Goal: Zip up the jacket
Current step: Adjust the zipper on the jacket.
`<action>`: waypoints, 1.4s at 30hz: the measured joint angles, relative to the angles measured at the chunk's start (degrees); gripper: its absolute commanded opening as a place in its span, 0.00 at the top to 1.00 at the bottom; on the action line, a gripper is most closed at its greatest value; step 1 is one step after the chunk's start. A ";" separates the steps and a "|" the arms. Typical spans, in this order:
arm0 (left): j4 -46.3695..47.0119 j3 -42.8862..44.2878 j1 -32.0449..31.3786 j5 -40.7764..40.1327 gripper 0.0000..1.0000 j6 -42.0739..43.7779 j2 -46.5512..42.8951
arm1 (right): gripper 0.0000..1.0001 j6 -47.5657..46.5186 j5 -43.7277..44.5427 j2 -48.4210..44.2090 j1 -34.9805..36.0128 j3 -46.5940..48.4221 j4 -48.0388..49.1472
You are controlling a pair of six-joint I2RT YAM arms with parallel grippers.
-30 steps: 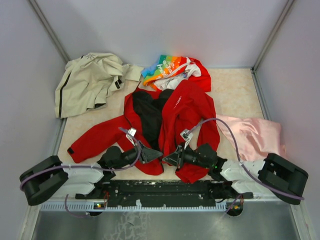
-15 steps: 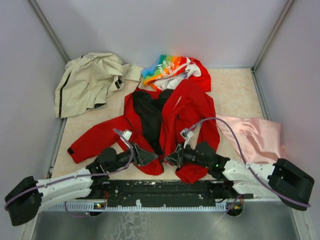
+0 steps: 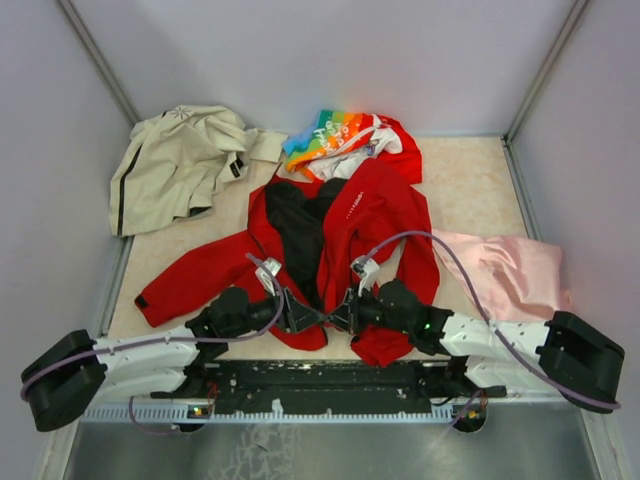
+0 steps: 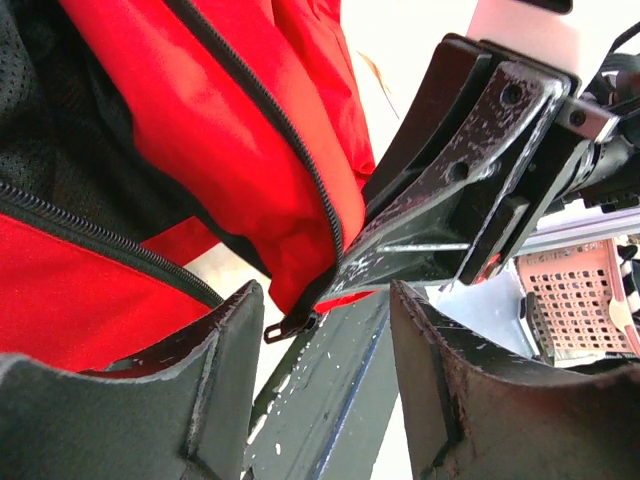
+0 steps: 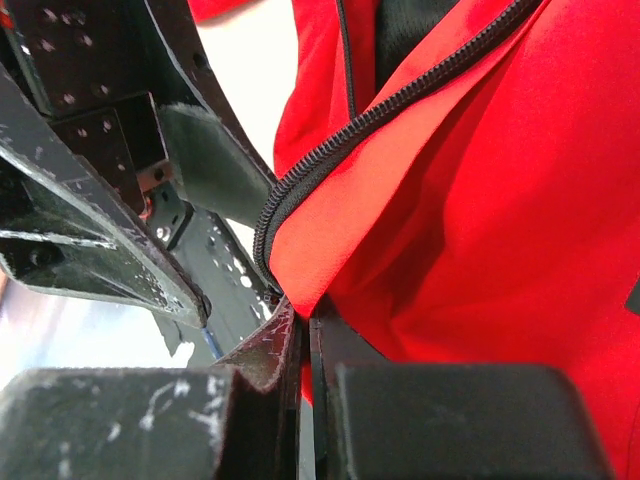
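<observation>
Grey walls [image 3: 300, 50] enclose a beige table [image 3: 470, 180] where the jacket [image 3: 372, 215] lies unzipped (lining showing); at its near hem the right gripper [image 3: 341, 311] pinches fabric, the left gripper [image 3: 304, 317] gaping beside it.

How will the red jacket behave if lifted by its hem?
Probably floppy: the jacket lies rumpled, sleeves sprawled. Likely thin: its hem fits in the closed pinch of the right gripper. The unheld edge may sag near the open left gripper.

logo [image 3: 352, 205] on the jacket [image 3: 385, 230] is too small to read.
</observation>
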 measured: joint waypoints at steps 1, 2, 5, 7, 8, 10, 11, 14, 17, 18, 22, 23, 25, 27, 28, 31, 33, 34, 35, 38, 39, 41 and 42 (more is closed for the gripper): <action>0.15 0.39 0.00 0.11 0.44 0.09 0.72 | 1.00 -0.26 0.28 0.37 0.26 0.15 -0.22; 0.39 0.74 0.00 0.11 0.46 0.11 1.40 | 1.00 -0.42 0.52 0.66 0.52 0.37 -0.66; 0.90 1.73 0.00 0.11 0.51 0.11 3.10 | 1.00 -1.14 1.03 1.70 1.33 0.87 -1.22; 1.20 2.25 0.00 0.09 0.53 0.11 4.09 | 1.00 -1.55 1.25 2.14 1.73 0.90 -1.42; 1.33 2.43 0.00 0.07 0.53 0.11 4.57 | 1.00 -1.79 1.38 2.32 1.92 0.90 -1.55; 1.40 2.67 0.00 -0.07 0.53 0.09 5.55 | 1.00 -2.19 1.60 2.60 2.27 0.92 -1.64; 1.42 2.78 0.00 -0.13 0.53 0.09 6.14 | 1.00 -2.36 1.62 2.62 2.38 1.01 -1.75; 1.84 3.08 0.00 -0.11 0.54 -0.13 8.20 | 1.00 -2.91 1.99 2.62 2.75 1.46 -1.84; 3.17 3.15 0.00 0.33 0.58 -0.46 10.27 | 1.00 -3.45 2.56 2.62 2.99 1.51 -2.93; 3.69 3.17 0.00 0.57 0.61 -0.59 10.93 | 1.00 -3.56 2.64 2.62 3.04 1.51 -3.23; 5.73 3.23 0.00 1.84 0.80 -1.27 13.18 | 0.96 -4.11 3.37 2.62 3.08 1.49 -4.17; 6.03 3.21 0.02 1.92 0.85 -1.38 13.51 | 0.91 -4.31 3.61 2.62 3.08 1.40 -4.15; 6.73 3.21 0.04 1.84 0.91 -1.73 13.88 | 0.85 -4.37 3.45 2.47 3.19 0.68 -2.54; 8.15 2.93 0.04 1.88 0.96 -2.14 13.81 | 0.80 -4.31 3.61 1.75 3.48 -0.44 -0.48; 9.11 2.62 0.04 1.90 0.98 -2.51 13.75 | 0.77 -4.35 3.72 1.11 3.52 -1.22 0.76; 12.92 0.72 0.07 1.86 1.00 -3.93 12.85 | 0.68 -4.39 3.98 -0.81 3.67 -3.19 3.54; 14.93 -0.74 0.13 1.86 1.00 -4.98 11.58 | 0.65 -4.48 4.17 -1.86 3.78 -4.48 5.44; 15.45 -1.11 0.13 1.86 1.00 -5.38 11.13 | 0.64 -4.55 4.33 -2.21 3.78 -5.09 6.49; 15.69 -1.29 0.13 1.90 1.00 -5.75 10.67 | 0.62 -4.70 4.55 -2.40 3.78 -5.73 7.45; 17.00 -1.46 0.17 2.38 1.00 -6.95 9.84 | 0.58 -5.03 4.85 -2.27 3.78 -6.95 10.19; 17.51 -1.51 0.17 2.54 1.00 -7.28 9.79 | 0.57 -5.07 4.85 -2.12 3.78 -7.23 11.15; 18.78 -1.79 0.17 2.86 1.00 -8.17 9.79 | 0.56 -5.38 4.79 -1.22 3.78 -7.65 13.55; 19.37 -1.99 0.20 2.99 1.00 -8.59 9.81 | 0.56 -5.42 4.70 -0.72 3.78 -7.85 14.60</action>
